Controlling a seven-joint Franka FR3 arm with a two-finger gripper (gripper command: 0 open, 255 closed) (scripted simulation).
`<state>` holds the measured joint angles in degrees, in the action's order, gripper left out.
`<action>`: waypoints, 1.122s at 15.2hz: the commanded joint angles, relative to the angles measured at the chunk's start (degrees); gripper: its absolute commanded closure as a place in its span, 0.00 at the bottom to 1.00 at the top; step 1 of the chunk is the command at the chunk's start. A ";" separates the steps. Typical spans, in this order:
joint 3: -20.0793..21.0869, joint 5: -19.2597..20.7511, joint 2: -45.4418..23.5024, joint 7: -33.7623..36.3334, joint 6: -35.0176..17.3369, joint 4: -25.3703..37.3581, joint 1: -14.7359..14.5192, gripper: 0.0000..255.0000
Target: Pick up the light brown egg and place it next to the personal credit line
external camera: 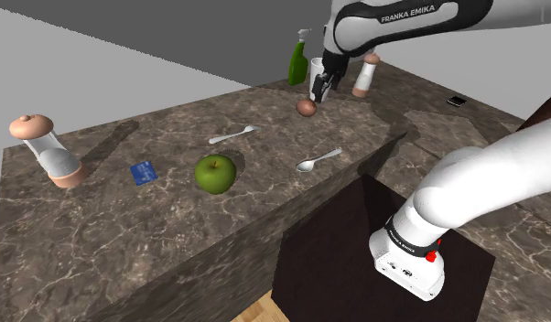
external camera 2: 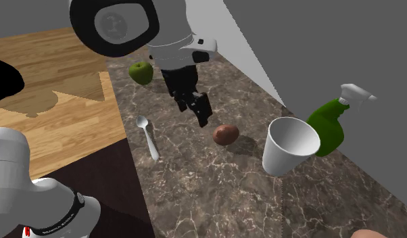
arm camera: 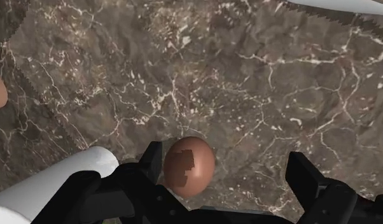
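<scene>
The hand [arm camera: 225,159] stands wide above the brown egg [arm camera: 189,167], not yet clasping it; the egg rests on the tabletop [external camera: 264,174] near its far edge. Lifting and carrying to the blue card [external camera: 144,171], well apart, remain.

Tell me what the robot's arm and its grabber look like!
The arm is fat, round and white with dark joints, and letters on it spell FRANKA EMIKA. A small red spot sits near its base. The gripper is all black, with two blocky jaws.
</scene>
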<state>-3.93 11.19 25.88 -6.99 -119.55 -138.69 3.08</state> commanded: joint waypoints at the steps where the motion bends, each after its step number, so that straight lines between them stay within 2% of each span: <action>1: -0.85 0.54 -4.22 -1.01 -3.86 0.85 0.23 0.00; 7: -2.88 1.29 -16.37 -3.95 -13.47 4.47 0.83 0.00; 14: -3.41 1.75 -20.21 -3.73 -18.95 2.90 1.26 0.00; 17: -3.45 1.79 -20.55 -3.71 -19.40 2.80 1.30 0.00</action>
<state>-7.36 12.96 5.43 -10.71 -138.75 -135.83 4.37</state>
